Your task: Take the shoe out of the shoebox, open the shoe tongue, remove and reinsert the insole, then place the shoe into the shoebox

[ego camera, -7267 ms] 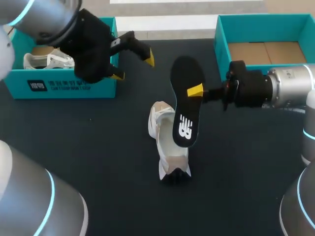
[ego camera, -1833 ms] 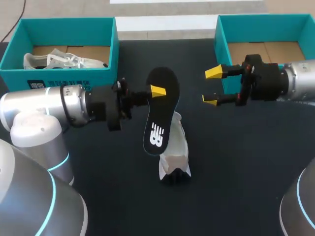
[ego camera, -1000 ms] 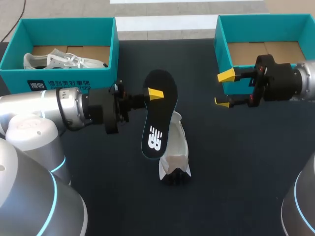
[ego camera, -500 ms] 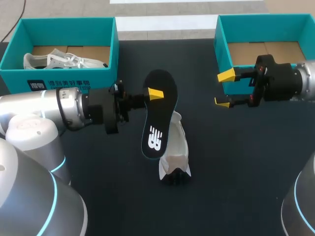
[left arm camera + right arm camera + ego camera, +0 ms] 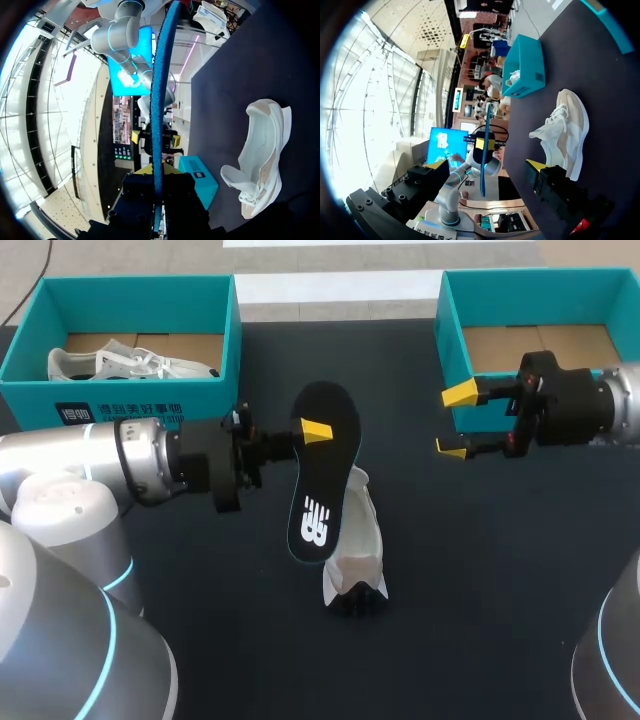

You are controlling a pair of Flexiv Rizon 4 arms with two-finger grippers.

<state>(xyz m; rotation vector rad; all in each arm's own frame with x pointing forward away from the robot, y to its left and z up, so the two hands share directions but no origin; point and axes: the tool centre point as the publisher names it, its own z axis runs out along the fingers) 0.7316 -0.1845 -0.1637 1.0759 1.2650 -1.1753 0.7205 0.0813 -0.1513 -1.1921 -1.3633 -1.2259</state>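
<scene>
- While the left arm reached in from the left edge of the head view, the left gripper (image 5: 312,430) was clamped on the black insole (image 5: 322,480) near its upper end, with one yellow fingertip (image 5: 317,429) showing on the insole's face.
- And there was the insole, hanging near upright at mid-frame, a touch tilted. Its lower end overlapped the shoe (image 5: 356,540) from this angle. Whether the two touched, I could not tell.
- That white and beige shoe lay on the dark table (image 5: 480,620) just below centre, outside both boxes, its dark end toward the bottom edge.
- From the left wrist, the insole (image 5: 160,100) showed edge-on as a thin blue strip rising from between the gripper's own fingers. The shoe (image 5: 260,150) sat on the table off to one side, its opening in plain sight.
- Over at the right of the head view, the right gripper (image 5: 455,421) had its jaws spread wide, with nothing between them. It hovered at the lower left corner of the right shoebox (image 5: 450,340).
- That teal box sat at upper right, its brown cardboard floor showing.
- At upper left, the left shoebox (image 5: 150,412) held a second white shoe (image 5: 130,363).
- From the right wrist, the shoe (image 5: 565,130) lay on the table ahead of the spread fingers. Beyond it stood the insole (image 5: 485,150) in the other gripper, and the teal box (image 5: 525,65) was farther off.
</scene>
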